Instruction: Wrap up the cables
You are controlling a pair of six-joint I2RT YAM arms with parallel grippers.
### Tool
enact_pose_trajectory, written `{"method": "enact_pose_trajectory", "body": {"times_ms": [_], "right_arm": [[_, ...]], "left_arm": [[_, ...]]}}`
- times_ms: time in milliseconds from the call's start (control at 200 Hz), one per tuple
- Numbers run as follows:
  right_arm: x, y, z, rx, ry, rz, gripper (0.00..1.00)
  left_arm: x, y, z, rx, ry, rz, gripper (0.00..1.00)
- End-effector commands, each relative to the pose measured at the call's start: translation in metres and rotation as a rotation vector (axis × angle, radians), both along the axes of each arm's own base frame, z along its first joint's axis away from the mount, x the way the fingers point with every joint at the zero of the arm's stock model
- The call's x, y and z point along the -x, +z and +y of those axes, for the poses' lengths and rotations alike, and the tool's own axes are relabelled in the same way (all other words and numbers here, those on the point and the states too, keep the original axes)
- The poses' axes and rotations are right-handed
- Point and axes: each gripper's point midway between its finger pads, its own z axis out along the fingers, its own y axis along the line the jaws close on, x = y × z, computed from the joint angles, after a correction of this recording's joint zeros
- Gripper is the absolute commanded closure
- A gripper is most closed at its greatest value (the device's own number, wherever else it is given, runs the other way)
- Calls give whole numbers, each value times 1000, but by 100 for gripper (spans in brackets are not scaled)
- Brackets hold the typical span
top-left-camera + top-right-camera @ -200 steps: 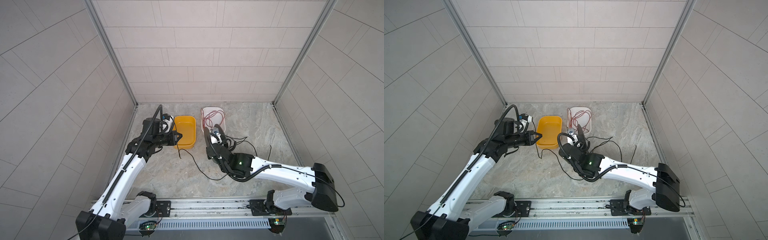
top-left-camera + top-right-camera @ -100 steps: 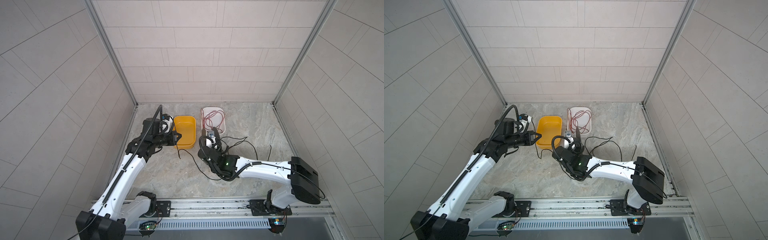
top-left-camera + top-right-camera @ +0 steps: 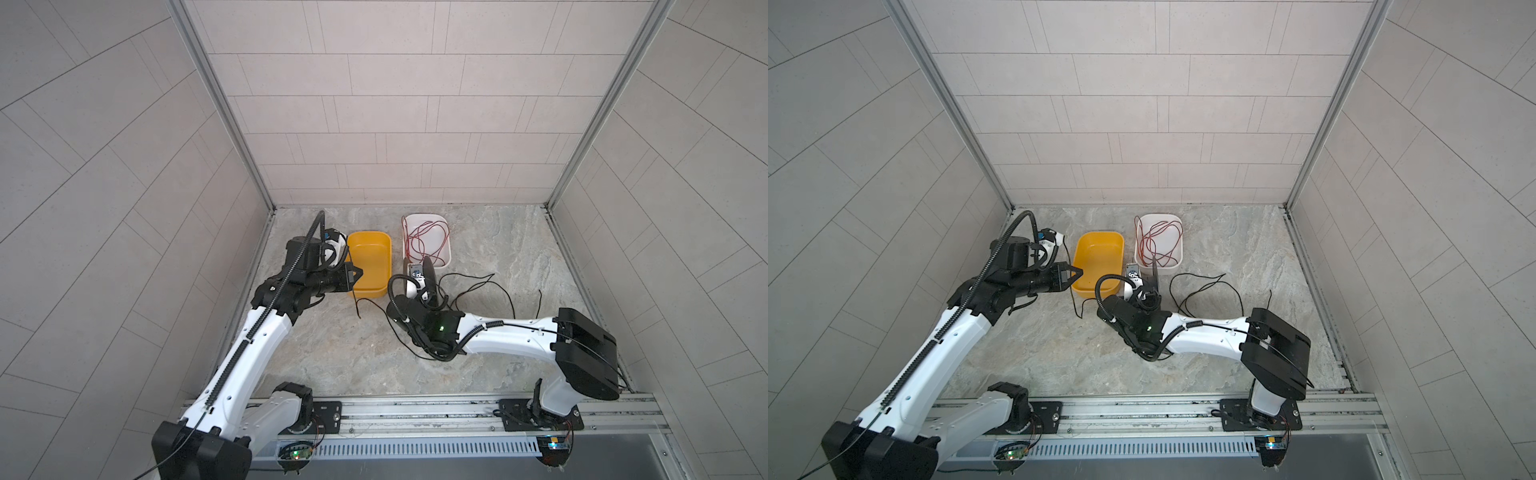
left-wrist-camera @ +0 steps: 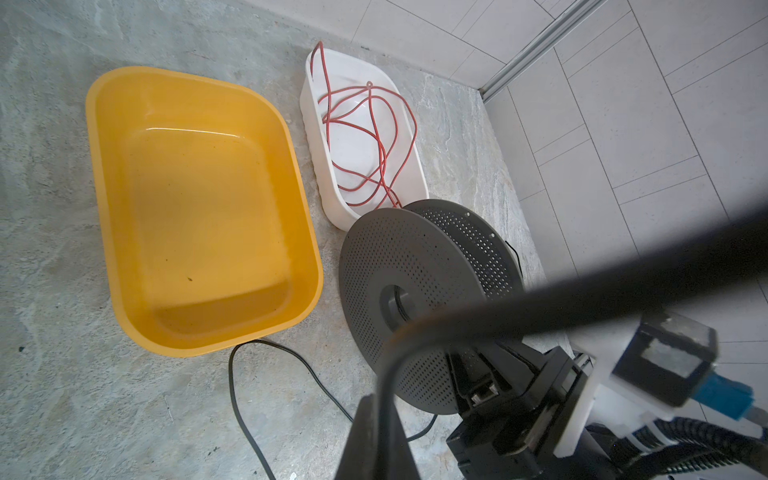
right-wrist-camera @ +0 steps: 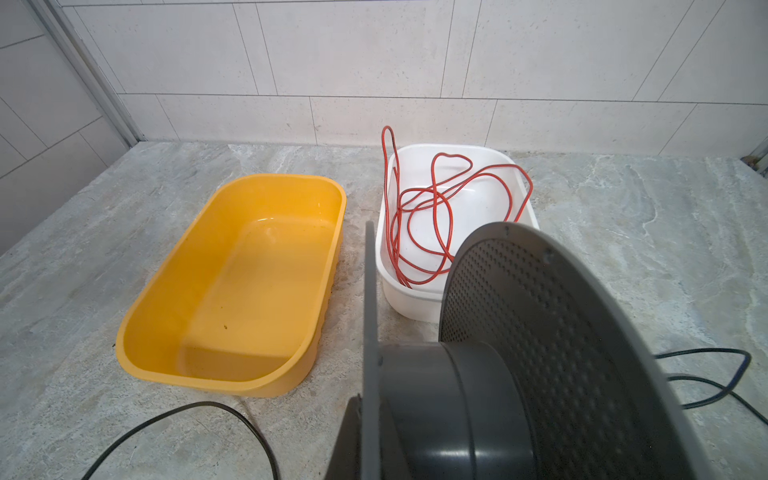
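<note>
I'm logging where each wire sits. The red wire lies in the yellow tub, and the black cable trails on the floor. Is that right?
Not quite: the red wire lies in the white tub, not the yellow tub, which holds nothing. The right wrist view shows it plainly. The black cable does trail on the floor.

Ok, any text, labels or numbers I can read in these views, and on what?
No text is readable.
Small marking on the right arm's wrist camera: too small to read in both top views.
Pale sticker on that camera: blurred in the left wrist view.
Yellow tub, white tub, grey spool: no print visible.
</note>
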Motion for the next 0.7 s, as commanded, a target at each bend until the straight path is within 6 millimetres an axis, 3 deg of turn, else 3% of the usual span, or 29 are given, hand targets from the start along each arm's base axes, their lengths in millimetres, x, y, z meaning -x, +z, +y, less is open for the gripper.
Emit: {"method": "enact_pose_trajectory", "body": {"times_ms": [0,175,430,696], "right_arm": [[-7,18,7,-45,-36,-49,92],[-8,15,10,-46,-26,-48,87],[-7,18,11,-38,-9,-54,67],[4,36,21,-27,61,-95,45]], "left_arm": [[3,-2,0,-3,-4,-2,100],[2,-2,1,-3,-2,-2,100],[3,-1,0,-1,-5,-3,100],[3,-2,0,1,-4,1,100]]}}
